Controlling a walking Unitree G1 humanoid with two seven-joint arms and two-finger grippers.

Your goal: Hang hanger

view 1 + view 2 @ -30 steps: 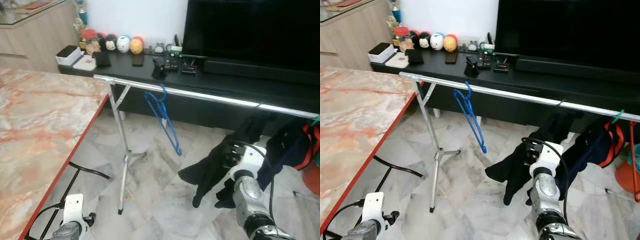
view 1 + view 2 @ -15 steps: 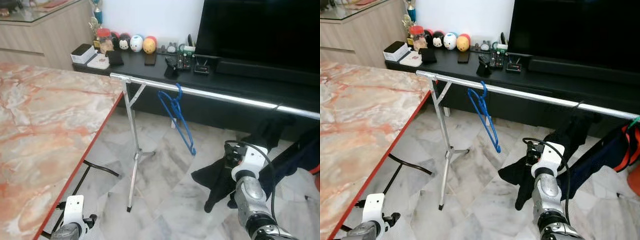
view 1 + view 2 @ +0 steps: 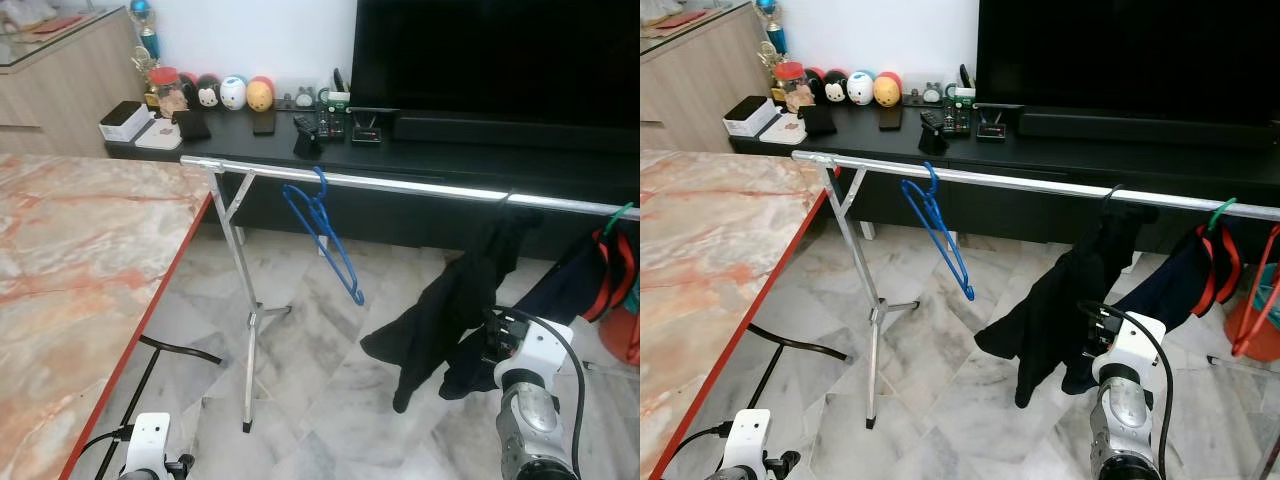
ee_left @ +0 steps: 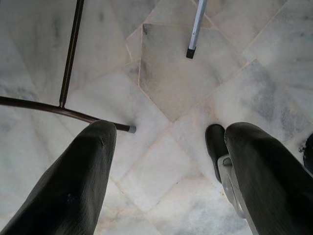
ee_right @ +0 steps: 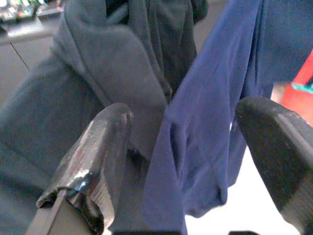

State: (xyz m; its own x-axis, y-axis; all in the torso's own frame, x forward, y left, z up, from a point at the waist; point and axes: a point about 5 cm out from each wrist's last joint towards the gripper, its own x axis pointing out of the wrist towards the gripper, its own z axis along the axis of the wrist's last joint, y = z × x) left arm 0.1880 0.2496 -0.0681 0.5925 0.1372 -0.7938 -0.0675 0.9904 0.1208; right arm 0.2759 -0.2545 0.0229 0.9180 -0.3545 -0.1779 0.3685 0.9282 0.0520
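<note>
A blue plastic hanger [image 3: 322, 233] hangs empty from the silver clothes rail [image 3: 400, 185], near the rail's left end. Further right on the rail hang a black garment [image 3: 450, 300], a dark blue garment [image 3: 1170, 285] and a red hanger [image 3: 610, 270]. My right gripper [image 5: 190, 161] is open, low at the right, close up to the black garment [image 5: 112, 63] and blue garment [image 5: 215, 98], with nothing between its fingers. My left gripper [image 4: 166, 181] hangs open low over the marble floor, holding nothing.
A marble table with a red edge [image 3: 70, 250] stands at the left. The rail's tripod leg [image 3: 250, 340] stands on the floor. Behind the rail is a black TV console [image 3: 300, 135] with toys, remotes and a large TV [image 3: 500, 55]. An orange bucket [image 3: 1255, 340] stands at far right.
The camera has swung, so the whole scene shifted. My right arm now sits lower and further right, beside the hanging dark garments. The blue hanger stays on the rail.
</note>
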